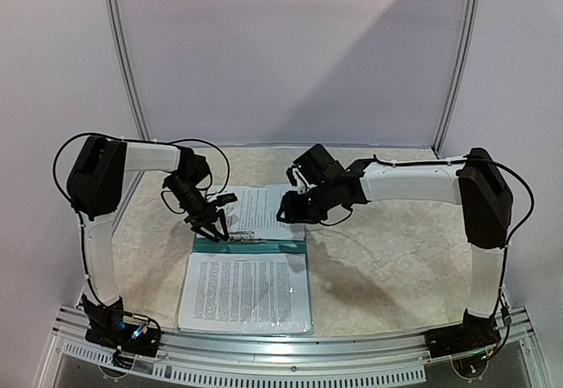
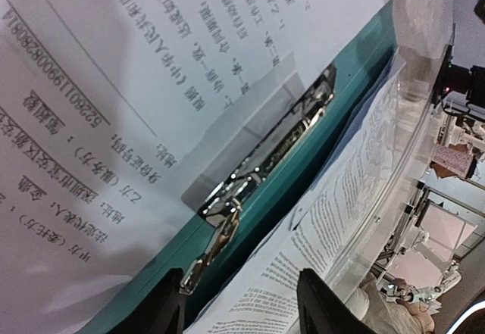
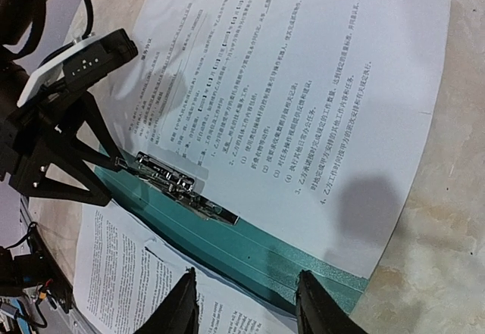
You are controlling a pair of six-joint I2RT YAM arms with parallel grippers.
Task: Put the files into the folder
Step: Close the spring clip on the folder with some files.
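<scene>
Now the left claw [image 1: 215,231] is spread wide, its tips by the silver clip [image 1: 246,239], at ten o'clock of it. The green folder [image 1: 264,248] lies open, with files [image 1: 246,291] at twelve and six. The right claw [image 3: 248,307], spread too, hangs at two o'clock.

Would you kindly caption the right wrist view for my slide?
Left pincer at the silver clip of the teal folder, printed sheets either side.

Reaches down and inward with the left gripper [image 1: 216,232], elbow raised, fingers seemingly parted. Holds the right gripper [image 3: 246,277] higher, forearm stretched inward, wrist tipped down, fingers [image 3: 184,307] spread apart.
</scene>
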